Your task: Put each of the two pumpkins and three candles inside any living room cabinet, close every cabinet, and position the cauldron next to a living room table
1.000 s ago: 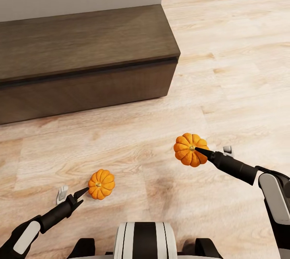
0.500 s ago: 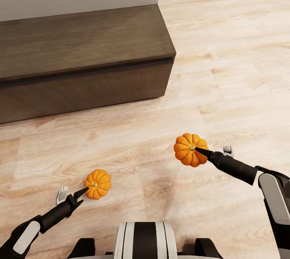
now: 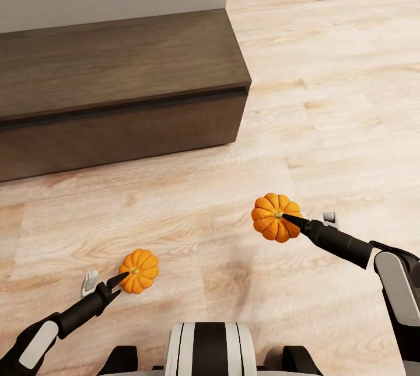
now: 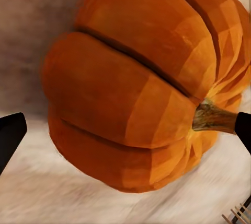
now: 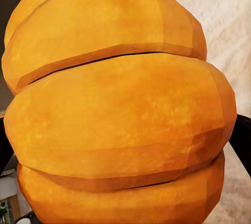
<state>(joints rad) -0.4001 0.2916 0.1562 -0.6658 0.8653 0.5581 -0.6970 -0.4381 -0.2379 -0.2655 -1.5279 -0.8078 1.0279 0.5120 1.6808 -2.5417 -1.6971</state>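
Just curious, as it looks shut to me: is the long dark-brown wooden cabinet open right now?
No, the dark-brown wooden cabinet shows a flush, closed front, with no pale interior visible.

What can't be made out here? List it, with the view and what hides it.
- Right gripper, head view: the far side of its pumpkin hides the second finger.
- Cabinet, head view: left end cut off by the frame edge.
- Left gripper, left wrist view: all but the fingertips cut off by the frame edge.

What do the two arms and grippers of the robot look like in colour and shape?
Each arm has a pale grey, rounded forearm shell ending in a slim black wrist. The left gripper and right gripper each have two pointed black fingers. No cables or markings are visible.
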